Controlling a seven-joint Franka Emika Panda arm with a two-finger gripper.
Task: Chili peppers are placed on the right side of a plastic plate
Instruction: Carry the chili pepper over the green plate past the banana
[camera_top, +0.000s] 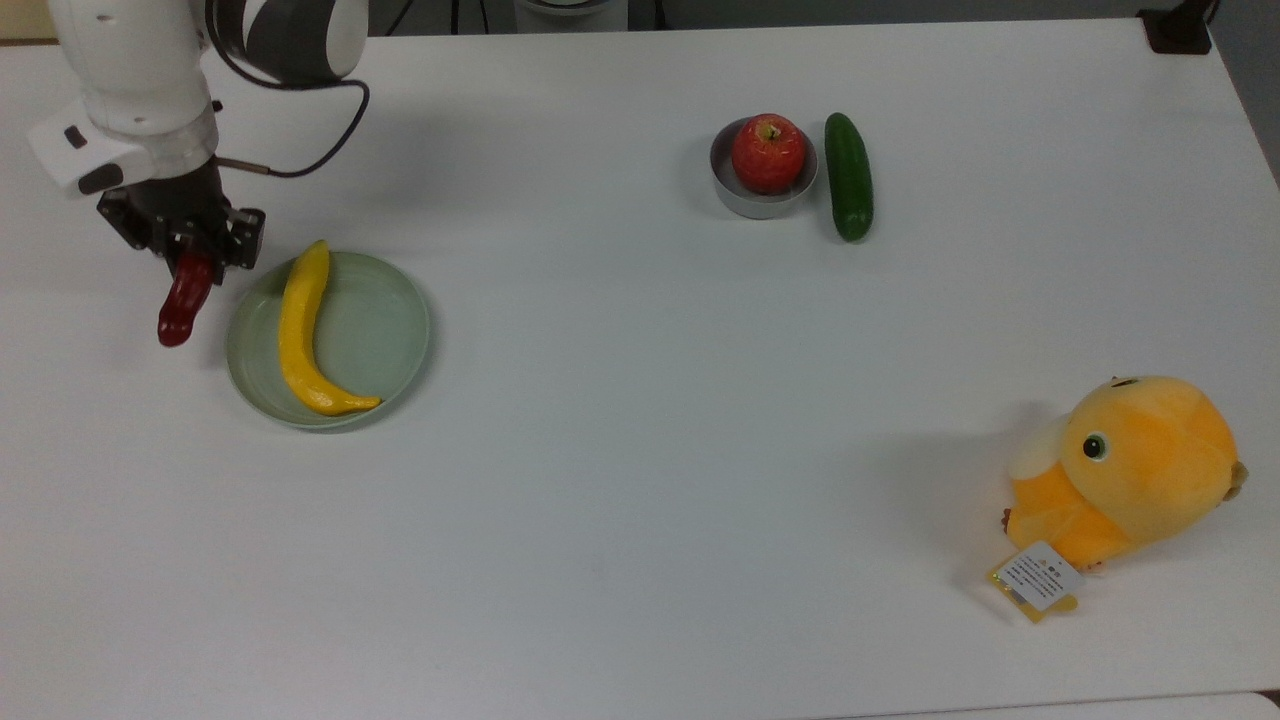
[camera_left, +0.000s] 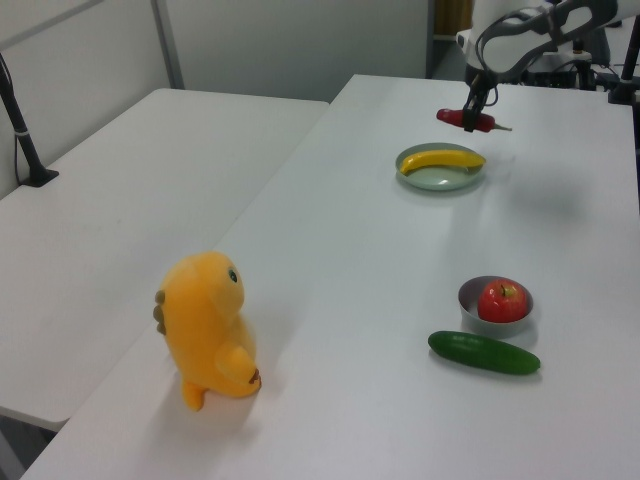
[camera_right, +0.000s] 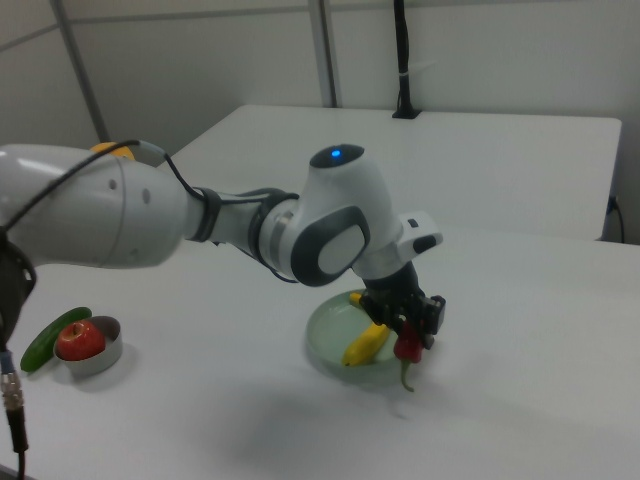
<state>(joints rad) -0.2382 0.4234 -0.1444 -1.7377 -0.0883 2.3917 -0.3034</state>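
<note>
Aloft, the gripper (camera_top: 190, 262) clenched a red chili pepper (camera_top: 181, 300) over bare table, just off the top view's left of the sage-green plastic plate (camera_top: 385, 330) that held a banana (camera_top: 298, 335). A tilted release could have sent the dangling chili rolling against the rim.

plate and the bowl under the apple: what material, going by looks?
Plate: likely plastic, pale sage green with an even, soft sheen and a thin raised rim; glazed ceramic can't be ruled out. Bowl: grey with a smooth straight wall, looks like metal or grey plastic; the look leaves that open. It holds the apple.
</note>
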